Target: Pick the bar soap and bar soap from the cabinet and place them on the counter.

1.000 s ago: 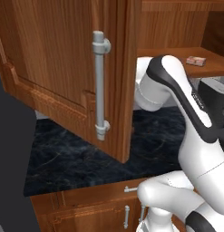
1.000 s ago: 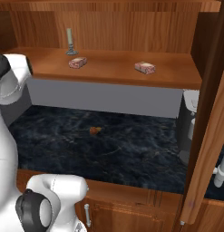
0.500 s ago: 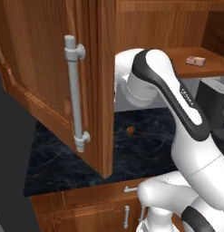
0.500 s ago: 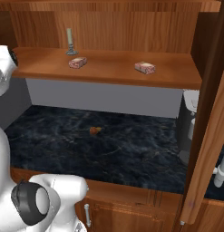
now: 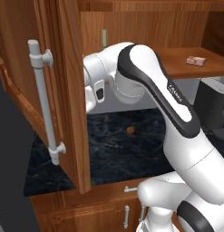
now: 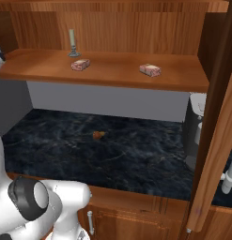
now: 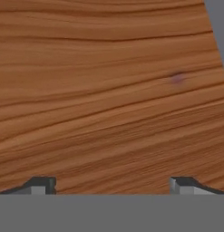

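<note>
Lying flat, the two bar soaps (image 6: 80, 64) (image 6: 150, 70) angle opposite ways; end effector (image 7: 111, 185) wide open, empty.

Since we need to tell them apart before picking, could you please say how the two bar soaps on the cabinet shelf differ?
The left bar soap lies close to the candle, toward the shelf's left end; the right bar soap lies alone nearer the shelf's right end. The left bar soap's long side angles up to the right, the right bar soap's down to the right. Both are small, flat, pinkish bars lying on the cabinet shelf, untouched.

reddish-brown grained cabinet (image 6: 117, 70), pinkish-beige bar soap (image 6: 80, 64), black pale-veined counter (image 6: 136, 154).
</note>
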{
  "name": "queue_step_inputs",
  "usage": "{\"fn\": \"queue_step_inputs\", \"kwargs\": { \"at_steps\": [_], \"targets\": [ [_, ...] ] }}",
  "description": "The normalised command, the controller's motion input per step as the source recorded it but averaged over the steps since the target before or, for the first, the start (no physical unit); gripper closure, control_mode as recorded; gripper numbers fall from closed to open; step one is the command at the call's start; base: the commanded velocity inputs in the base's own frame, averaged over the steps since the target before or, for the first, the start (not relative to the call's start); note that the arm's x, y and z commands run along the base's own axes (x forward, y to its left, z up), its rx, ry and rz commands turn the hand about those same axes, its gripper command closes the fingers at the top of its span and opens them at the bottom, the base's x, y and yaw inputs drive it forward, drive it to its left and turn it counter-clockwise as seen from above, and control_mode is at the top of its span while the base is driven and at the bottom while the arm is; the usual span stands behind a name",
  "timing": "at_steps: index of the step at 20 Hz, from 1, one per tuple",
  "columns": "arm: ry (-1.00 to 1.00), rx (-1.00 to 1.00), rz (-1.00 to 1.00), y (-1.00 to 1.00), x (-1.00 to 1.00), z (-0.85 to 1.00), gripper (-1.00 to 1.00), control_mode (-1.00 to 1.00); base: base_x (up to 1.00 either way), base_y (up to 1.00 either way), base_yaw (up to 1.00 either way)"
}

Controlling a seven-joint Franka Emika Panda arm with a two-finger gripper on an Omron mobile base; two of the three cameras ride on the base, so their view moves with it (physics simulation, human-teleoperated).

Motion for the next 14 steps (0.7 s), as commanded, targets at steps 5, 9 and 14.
{"fn": "queue_step_inputs", "kwargs": {
  "at_steps": [5, 9, 14],
  "targets": [
    [-0.03, -0.01, 0.0, 0.0, -0.16, -0.03, -1.0, -1.0, 0.0, 0.0, 0.0],
    [-0.06, 0.0, 0.0, 0.0, -0.24, -0.03, -1.0, -1.0, 0.0, 0.0, 0.0],
    [-0.1, 0.0, 0.0, -0.07, -0.34, -0.05, -1.0, -1.0, 0.0, 0.0, 0.0]
  ]
}}
